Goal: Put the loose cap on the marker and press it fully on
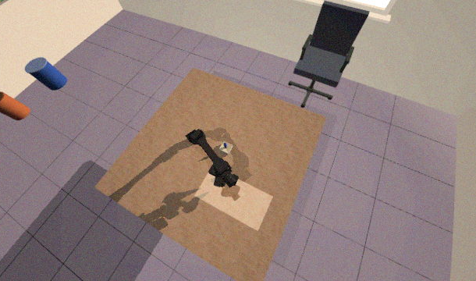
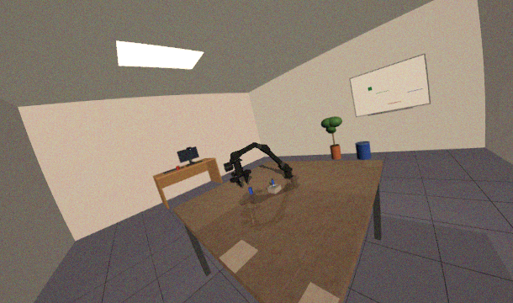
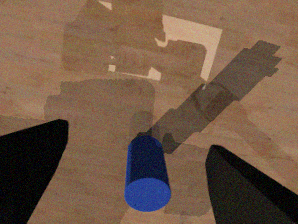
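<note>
Open Fingers Over Loose Cap, Apart From Holder Block

The holder block (image 1: 226, 148) (image 2: 274, 189) rests on the counter (image 1: 269, 129) (image 2: 324, 206) (image 3: 25, 95), with the blue-ended marker (image 1: 225, 145) (image 2: 272, 182) upright in it and uncapped. Apart from the block, on the left of it in the exterior view, the blue cap (image 2: 251, 190) (image 3: 146, 175) stands upright on the counter. The top view does not show the cap; the arm (image 1: 209, 151) (image 2: 255, 146) blocks the sight of it.

The gripper (image 1: 219, 180) (image 2: 243, 184) (image 3: 140, 135) is on the cap's side of the holder block, pointing down close to the cap. Its fingers are spread and pinch nothing. In the wrist view the cap appears in the gap between them, with bare counter visible on both sides of it; neither finger touches it there.

The arm's foot is on another side of the block, and its links arch above the counter. Beyond the block from that foot, in the top view, an office chair (image 1: 323, 64) stands on the floor.
</note>
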`<control>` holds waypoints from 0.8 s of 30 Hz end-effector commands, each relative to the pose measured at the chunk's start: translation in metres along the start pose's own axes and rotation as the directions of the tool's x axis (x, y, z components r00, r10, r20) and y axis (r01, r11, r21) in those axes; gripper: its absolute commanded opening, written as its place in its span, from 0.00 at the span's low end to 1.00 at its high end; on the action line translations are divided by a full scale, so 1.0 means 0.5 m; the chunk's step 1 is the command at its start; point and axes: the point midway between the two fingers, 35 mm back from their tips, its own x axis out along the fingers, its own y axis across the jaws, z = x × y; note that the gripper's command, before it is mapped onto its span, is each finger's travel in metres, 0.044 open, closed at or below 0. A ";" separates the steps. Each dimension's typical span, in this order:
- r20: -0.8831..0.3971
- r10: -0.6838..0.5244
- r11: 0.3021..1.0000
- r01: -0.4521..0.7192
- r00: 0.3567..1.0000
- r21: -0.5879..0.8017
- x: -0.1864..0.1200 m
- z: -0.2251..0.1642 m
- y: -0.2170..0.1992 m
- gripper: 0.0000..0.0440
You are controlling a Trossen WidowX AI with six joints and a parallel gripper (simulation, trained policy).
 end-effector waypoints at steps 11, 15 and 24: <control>-0.060 -0.064 0.994 0.058 0.996 -0.098 0.025 -0.080 -0.001 0.64; -0.073 -0.086 0.990 0.076 0.994 -0.122 0.040 -0.087 -0.007 0.62; -0.098 -0.130 0.977 0.111 0.987 -0.181 0.087 -0.096 -0.021 0.58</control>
